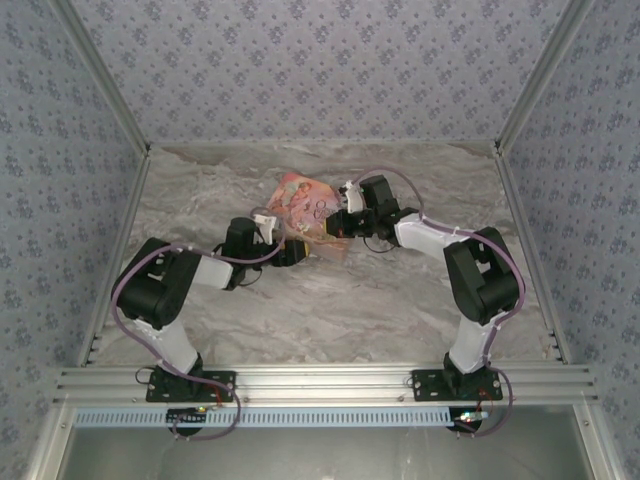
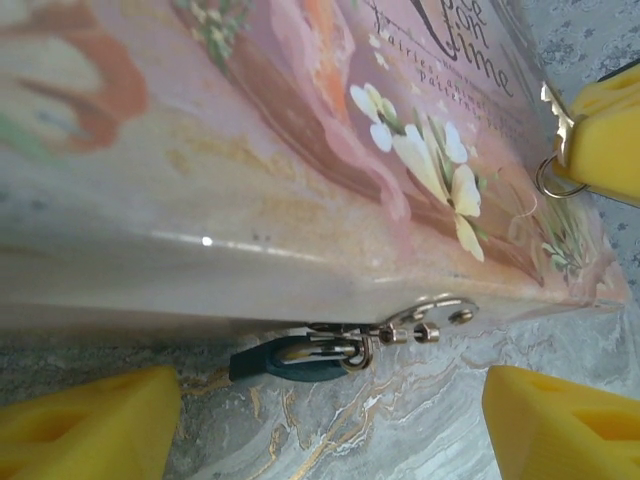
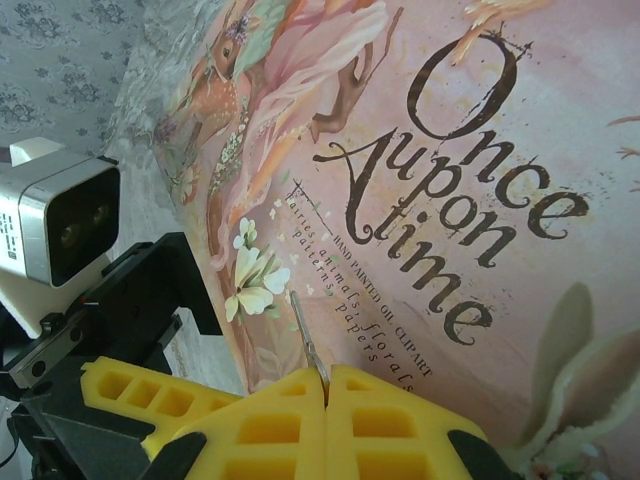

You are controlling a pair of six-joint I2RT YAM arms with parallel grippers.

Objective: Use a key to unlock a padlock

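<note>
Left wrist view: the left gripper [image 2: 330, 430] is released. Its two yellow fingers [image 2: 90, 425] stand wide apart, low at either side, with bare table [image 2: 400, 440] between them. They hold nothing and touch nothing.

The padlock [image 2: 285, 360] sits just above that gap, nearer one finger and apart from both. Its dark blue body lies sideways under the lower edge of the box [image 2: 250, 150]. Its shackle passes through the silvery clasp [image 2: 420, 322] on the box front. Whether it rests on the table or hangs just above it cannot be told.

In the right wrist view, the right gripper [image 3: 327, 385] is clenched, its pads pressed together on the key [image 3: 306, 335]. The thin blade sticks up out of the seam between them, toward the painted lid. Whether the tip touches the lid cannot be told. From the left wrist, a key ring [image 2: 550, 180] hangs under those same fingers, just beside the box's corner.

In the top view, the box lies mid-table. The two grippers are close together at its near side, one coming from each side. The box is shut, with the padlock on its clasp, and its inside is hidden.
</note>
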